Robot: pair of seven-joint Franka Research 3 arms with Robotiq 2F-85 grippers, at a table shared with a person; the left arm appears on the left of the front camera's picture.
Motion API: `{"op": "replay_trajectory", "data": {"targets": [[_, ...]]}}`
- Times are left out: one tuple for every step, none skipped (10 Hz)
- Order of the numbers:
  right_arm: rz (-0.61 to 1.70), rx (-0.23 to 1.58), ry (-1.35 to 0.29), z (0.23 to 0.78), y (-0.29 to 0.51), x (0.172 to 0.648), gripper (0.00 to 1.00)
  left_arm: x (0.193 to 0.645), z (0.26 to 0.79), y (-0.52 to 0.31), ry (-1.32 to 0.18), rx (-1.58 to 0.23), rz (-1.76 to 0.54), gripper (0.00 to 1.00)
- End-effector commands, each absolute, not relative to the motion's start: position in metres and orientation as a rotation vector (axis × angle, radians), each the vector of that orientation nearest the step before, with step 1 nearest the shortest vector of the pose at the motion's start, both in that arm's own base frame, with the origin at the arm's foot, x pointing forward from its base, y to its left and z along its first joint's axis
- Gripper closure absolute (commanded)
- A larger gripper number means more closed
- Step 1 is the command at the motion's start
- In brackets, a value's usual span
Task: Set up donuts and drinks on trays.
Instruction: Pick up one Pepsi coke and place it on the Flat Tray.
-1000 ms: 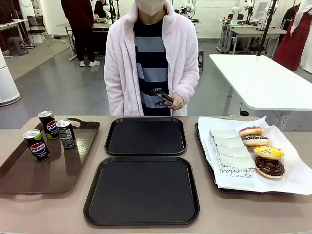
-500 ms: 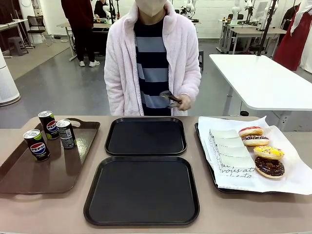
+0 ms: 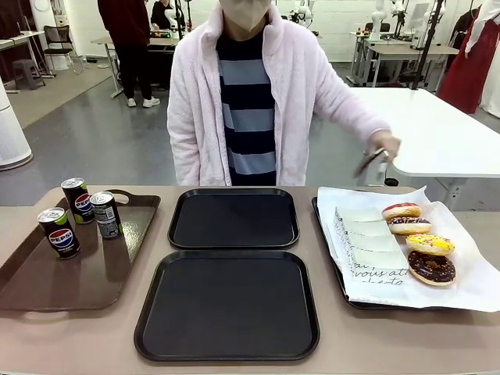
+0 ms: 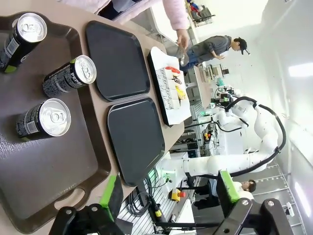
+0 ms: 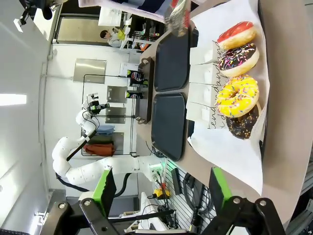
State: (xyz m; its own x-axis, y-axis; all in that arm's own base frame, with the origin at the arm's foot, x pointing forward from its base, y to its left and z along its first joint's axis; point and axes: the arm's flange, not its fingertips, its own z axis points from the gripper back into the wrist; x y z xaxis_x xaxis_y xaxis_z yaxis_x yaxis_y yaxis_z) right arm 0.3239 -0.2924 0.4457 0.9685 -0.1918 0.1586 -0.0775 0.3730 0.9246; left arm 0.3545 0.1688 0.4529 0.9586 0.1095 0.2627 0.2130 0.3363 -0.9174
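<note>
As the person's hand [image 3: 385,145] swings the tongs [image 3: 369,162] out from chest height toward the paper-lined tray [image 3: 469,285], the four donuts [image 3: 409,225] lie untouched on it. Three Pepsi cans [image 3: 105,215] stand on the brown tray [image 3: 47,289]. Both black trays [image 3: 233,220] sit bare on the counter [image 3: 406,340], so serving looks about to begin. The left gripper [image 4: 168,193] and right gripper [image 5: 161,188] hang spread wide, holding nothing.

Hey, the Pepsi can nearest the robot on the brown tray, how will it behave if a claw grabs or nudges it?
The can is slim and tall, so a high nudge would probably tip it, and then it could roll. Its glossy wall may slip in a light grip. The top looks sealed, so it is likely full and heavyish.
</note>
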Motion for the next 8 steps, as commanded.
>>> {"op": "replay_trajectory", "data": {"targets": [[-0.082,1.199,-0.246,0.4454,-0.2925,0.3228,0.00,0.3530,0.4528,0.1686,-0.314,-1.246,-0.073,0.00],[-0.082,1.199,-0.246,0.4454,-0.2925,0.3228,0.00,0.3530,0.4528,0.1686,-0.314,-1.246,-0.073,0.00],[-0.082,1.199,-0.246,0.4454,-0.2925,0.3228,0.00,0.3530,0.4528,0.1686,-0.314,-1.246,-0.073,0.00],[-0.082,1.199,-0.246,0.4454,-0.2925,0.3228,0.00,0.3530,0.4528,0.1686,-0.314,-1.246,-0.073,0.00],[-0.082,1.199,-0.246,0.4454,-0.2925,0.3228,0.00,0.3530,0.4528,0.1686,-0.314,-1.246,-0.073,0.00],[-0.082,1.199,-0.246,0.4454,-0.2925,0.3228,0.00,0.3530,0.4528,0.1686,-0.314,-1.246,-0.073,0.00],[-0.082,1.199,-0.246,0.4454,-0.2925,0.3228,0.00,0.3530,0.4528,0.1686,-0.314,-1.246,-0.073,0.00],[-0.082,1.199,-0.246,0.4454,-0.2925,0.3228,0.00,0.3530,0.4528,0.1686,-0.314,-1.246,-0.073,0.00]]}}
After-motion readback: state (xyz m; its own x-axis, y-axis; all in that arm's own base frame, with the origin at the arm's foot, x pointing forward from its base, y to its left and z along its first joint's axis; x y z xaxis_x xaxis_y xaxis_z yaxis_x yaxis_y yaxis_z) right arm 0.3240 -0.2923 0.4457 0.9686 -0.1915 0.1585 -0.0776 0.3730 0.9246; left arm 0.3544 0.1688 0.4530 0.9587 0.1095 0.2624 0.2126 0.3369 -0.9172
